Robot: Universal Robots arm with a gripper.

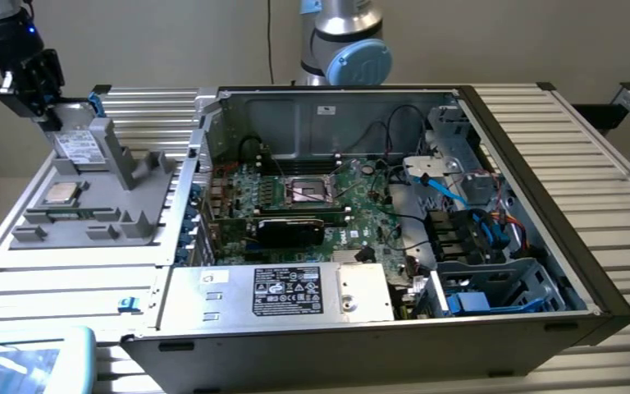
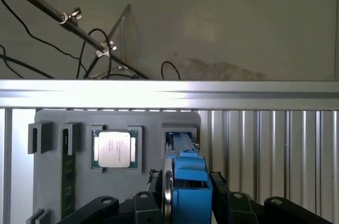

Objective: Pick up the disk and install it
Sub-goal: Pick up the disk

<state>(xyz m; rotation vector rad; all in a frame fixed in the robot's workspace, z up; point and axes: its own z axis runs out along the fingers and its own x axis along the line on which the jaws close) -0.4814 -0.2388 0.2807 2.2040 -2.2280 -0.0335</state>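
Observation:
The disk (image 1: 75, 146), a silver-grey drive with a white label in a blue carrier, stands on edge in a slot of the grey holder (image 1: 129, 176) at the exterior view's left. My gripper (image 1: 48, 111) comes down on its upper end. In the wrist view the disk's (image 2: 188, 181) blue end sits between my gripper's (image 2: 186, 195) black fingers (image 2: 220, 184), which press against both of its sides. The rest of the disk reaches down into the holder's (image 2: 53, 192) slot.
A square silver processor chip (image 1: 61, 194) (image 2: 114, 149) lies in the holder beside the disk. The open computer case (image 1: 577, 246) fills the exterior view's middle and right, with a drive cage (image 1: 501, 283) holding another blue unit (image 1: 471, 302). The lower part of my own arm stands behind the case.

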